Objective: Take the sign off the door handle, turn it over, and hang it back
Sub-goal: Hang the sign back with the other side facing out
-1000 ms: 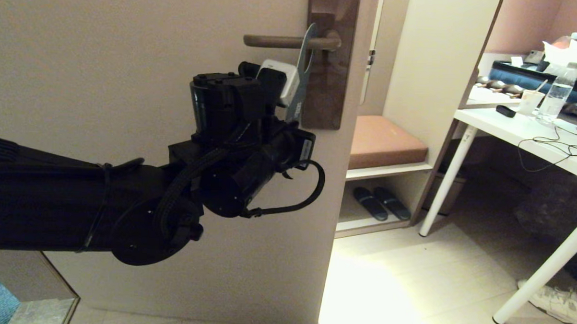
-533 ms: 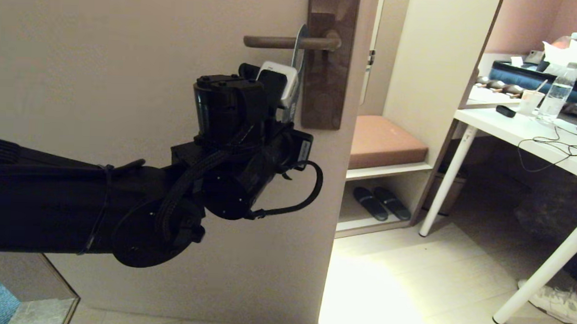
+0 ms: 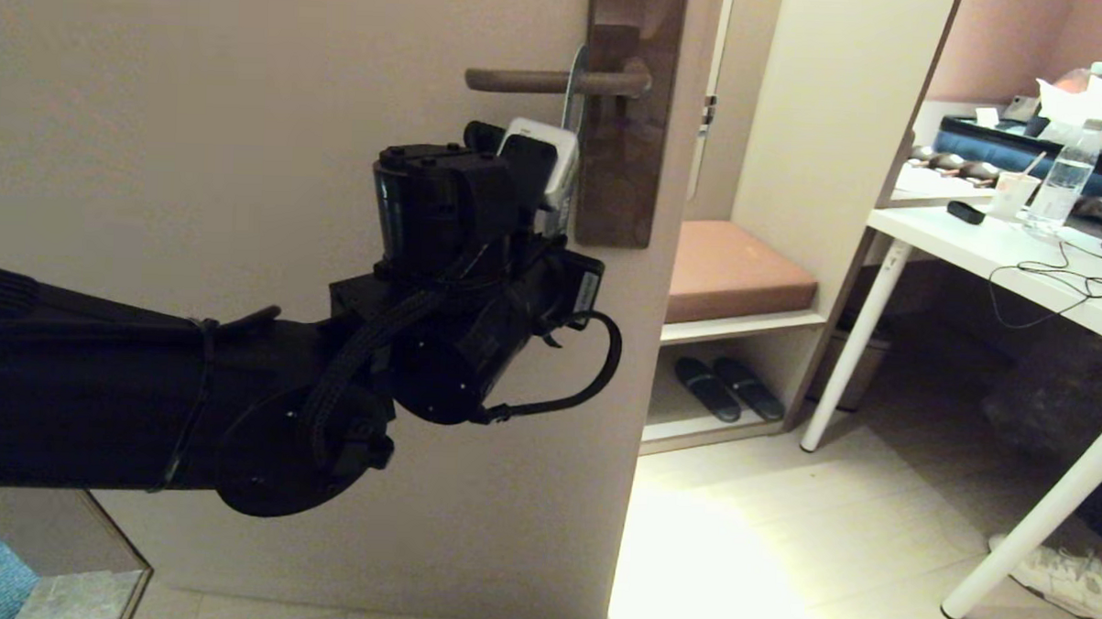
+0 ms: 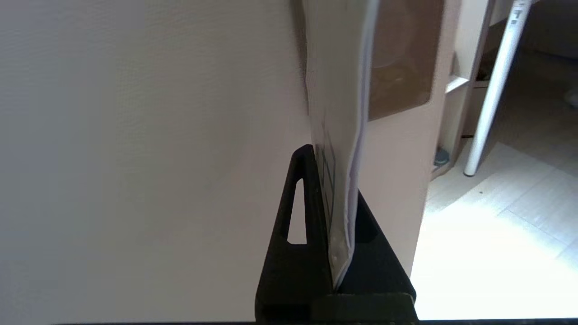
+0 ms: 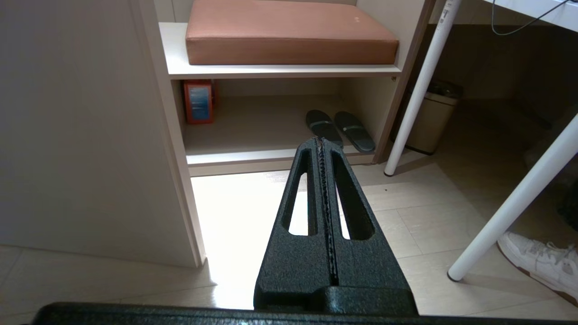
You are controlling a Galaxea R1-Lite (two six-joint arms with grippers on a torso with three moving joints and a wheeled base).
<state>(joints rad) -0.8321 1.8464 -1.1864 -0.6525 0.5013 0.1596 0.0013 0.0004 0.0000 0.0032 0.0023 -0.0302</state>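
Observation:
The sign hangs edge-on, its top looped round the door handle, a brown lever on a tall brown backplate. In the left wrist view my left gripper is shut on the sign's lower end, with the pale face turned to the left. In the head view the left arm reaches up just below the lever, and its wrist hides the sign's lower half. My right gripper is shut and empty, well above the floor, and out of the head view.
The door's free edge is right of the backplate. Beyond it are a shelf with a brown cushion and slippers. A white table with a bottle and cables stands at right, and a person's shoe is by its leg.
The sign has turned from slanted, with its grey-blue face showing, to edge-on, and has slid a little left along the lever. The left gripper has stayed at about the same height.

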